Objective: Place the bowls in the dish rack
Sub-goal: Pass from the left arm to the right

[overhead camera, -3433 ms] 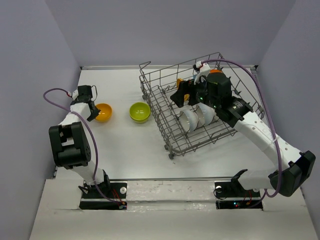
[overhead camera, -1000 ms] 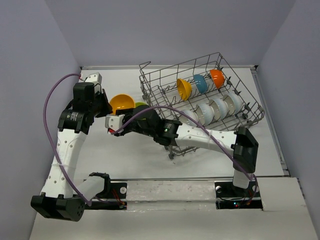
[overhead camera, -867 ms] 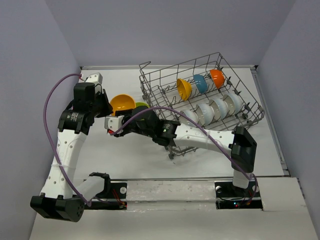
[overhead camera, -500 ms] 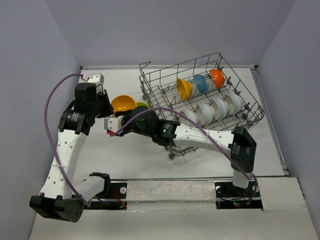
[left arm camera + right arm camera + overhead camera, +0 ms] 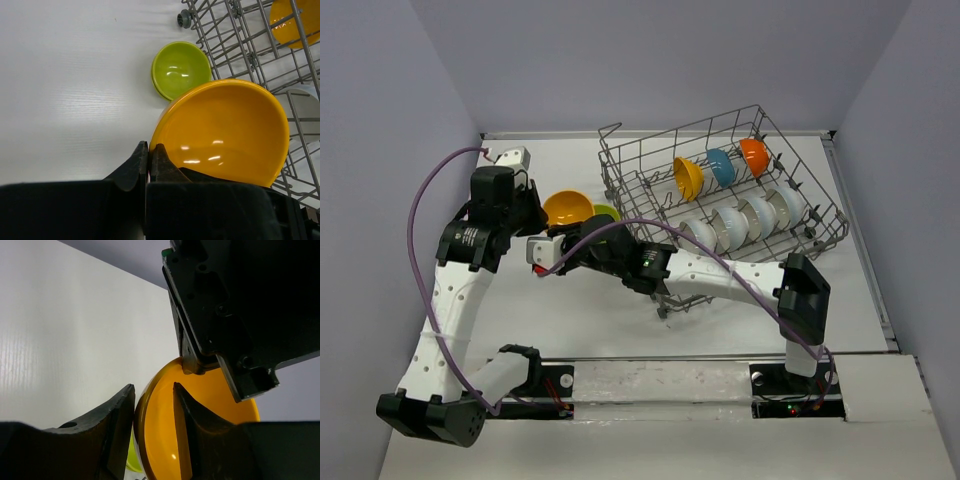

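Note:
An orange bowl [image 5: 568,207] hangs tilted above the table, left of the dish rack [image 5: 620,170]. My left gripper [image 5: 148,148] is shut on its rim, seen from the right wrist as a black block [image 5: 235,315] pinching the top edge. My right gripper [image 5: 154,392] straddles the same bowl [image 5: 160,430]: one finger outside the wall, one inside, small gaps still showing. A lime green bowl [image 5: 181,69] sits on the table just beneath. In the rack stand a yellow-orange bowl [image 5: 688,178], a blue one [image 5: 722,167], an orange one [image 5: 754,156] and several white bowls [image 5: 745,220].
The rack's wire wall [image 5: 235,45] and corner foot are close to the right of the held bowl. Purple cables arc over both arms. White table lies left of the green bowl, with grey walls all round.
My right gripper's jaws have narrowed around the orange bowl's rim. The left arm has picked the bowl up and carried it towards the rack.

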Controlling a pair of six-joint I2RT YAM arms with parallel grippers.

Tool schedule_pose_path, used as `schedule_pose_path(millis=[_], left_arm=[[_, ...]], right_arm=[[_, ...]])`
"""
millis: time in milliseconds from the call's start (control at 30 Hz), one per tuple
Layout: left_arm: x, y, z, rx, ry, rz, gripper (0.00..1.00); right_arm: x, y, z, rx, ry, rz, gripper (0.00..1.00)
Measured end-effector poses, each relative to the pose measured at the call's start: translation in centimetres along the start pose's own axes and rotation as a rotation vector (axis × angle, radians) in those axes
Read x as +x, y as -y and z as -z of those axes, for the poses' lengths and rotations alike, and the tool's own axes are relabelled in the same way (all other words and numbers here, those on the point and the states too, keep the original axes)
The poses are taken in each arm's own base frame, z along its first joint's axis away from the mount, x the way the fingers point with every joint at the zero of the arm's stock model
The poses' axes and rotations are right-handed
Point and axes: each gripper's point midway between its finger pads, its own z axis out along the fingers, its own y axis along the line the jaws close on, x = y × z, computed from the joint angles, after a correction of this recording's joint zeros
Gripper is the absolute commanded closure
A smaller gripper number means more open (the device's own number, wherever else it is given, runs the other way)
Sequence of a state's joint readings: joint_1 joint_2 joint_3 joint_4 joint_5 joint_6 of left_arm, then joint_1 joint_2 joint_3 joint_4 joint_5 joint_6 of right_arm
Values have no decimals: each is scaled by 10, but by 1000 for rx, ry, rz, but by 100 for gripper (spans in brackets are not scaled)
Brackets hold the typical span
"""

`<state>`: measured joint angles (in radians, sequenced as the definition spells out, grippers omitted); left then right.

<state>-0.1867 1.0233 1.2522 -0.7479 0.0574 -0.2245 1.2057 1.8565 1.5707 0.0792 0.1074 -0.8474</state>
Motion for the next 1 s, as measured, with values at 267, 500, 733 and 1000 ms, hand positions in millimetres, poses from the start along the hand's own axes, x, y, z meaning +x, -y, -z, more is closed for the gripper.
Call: schedule_pose_path(millis=[267, 500, 733, 1000], left_arm=[[-7, 3, 5, 3, 20, -7, 100], [-13, 5, 10, 2, 36, -21, 100], [-14, 7, 13, 0, 43, -35, 100], [-14, 7, 14, 1, 43, -38, 94]], right_arm=[[5, 2, 0, 16, -25, 22, 67], [6, 3, 1, 26, -35, 42, 76], [8, 5, 1, 36, -47, 45, 99], [7, 4, 1, 38, -44, 18, 99]])
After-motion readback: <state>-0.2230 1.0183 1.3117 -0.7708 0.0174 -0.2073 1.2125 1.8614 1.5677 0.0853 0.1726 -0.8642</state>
